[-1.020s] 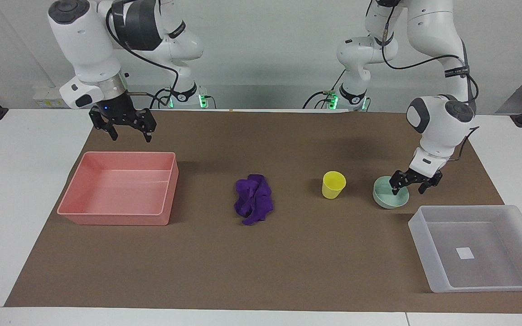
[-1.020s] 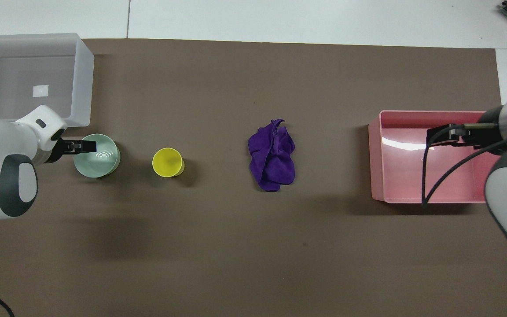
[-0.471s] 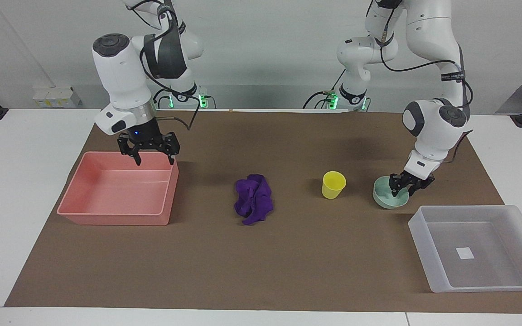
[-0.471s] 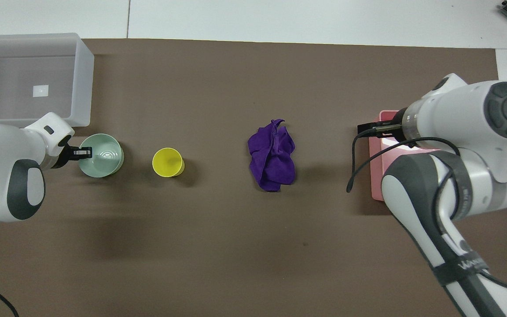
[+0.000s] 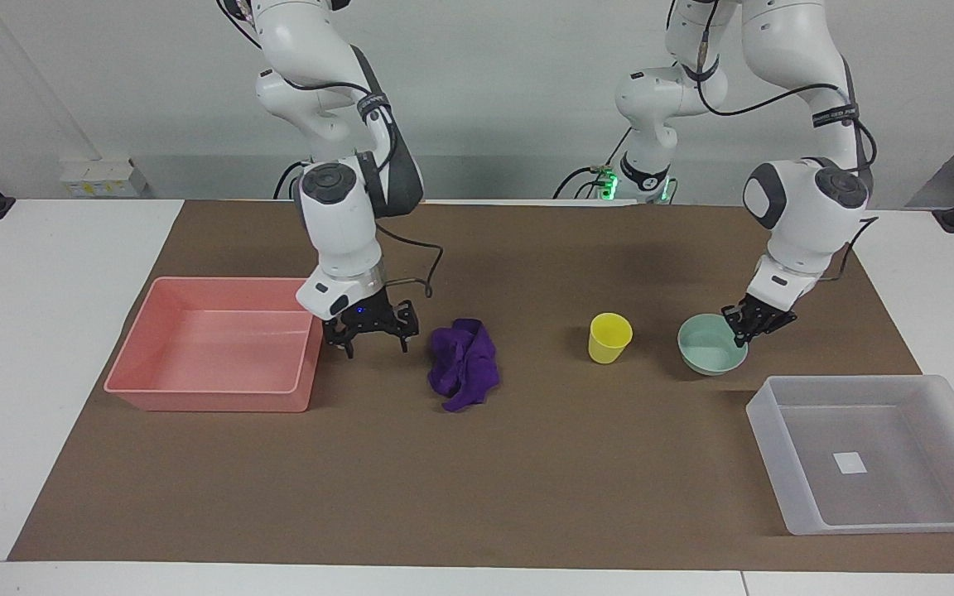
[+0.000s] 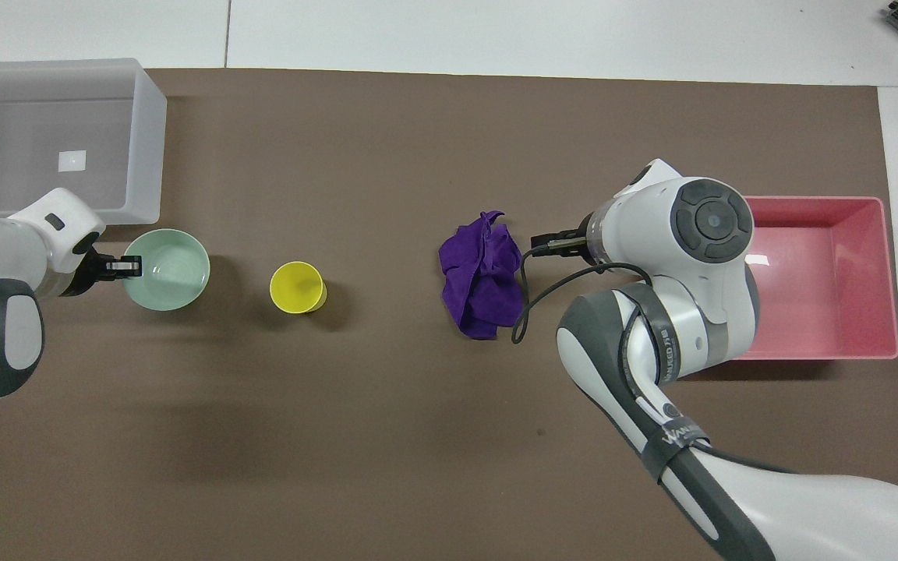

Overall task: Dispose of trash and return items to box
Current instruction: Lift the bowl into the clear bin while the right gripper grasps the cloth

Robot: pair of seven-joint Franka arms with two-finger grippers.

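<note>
The purple cloth wad [image 5: 464, 374] lies mid-table, also in the overhead view [image 6: 482, 284]. My right gripper [image 5: 376, 343] is open and low over the mat, between the pink tray and the cloth, a little short of the cloth. The yellow cup [image 5: 609, 337] stands upright beside the mint-green bowl [image 5: 705, 349]. My left gripper [image 5: 746, 324] is shut on the bowl's rim at the side toward the left arm's end, as the overhead view [image 6: 118, 266] also shows. The translucent box [image 5: 763, 414] stands empty, farther from the robots than the bowl.
The pink tray [image 5: 204, 399] sits empty toward the right arm's end of the brown mat. In the overhead view my right arm's wrist [image 6: 698, 226] covers part of that tray [image 6: 831, 343].
My right arm swung from over the pink tray's near edge down to the mat beside the cloth. My left gripper closed on the bowl's rim and shifted the bowl slightly.
</note>
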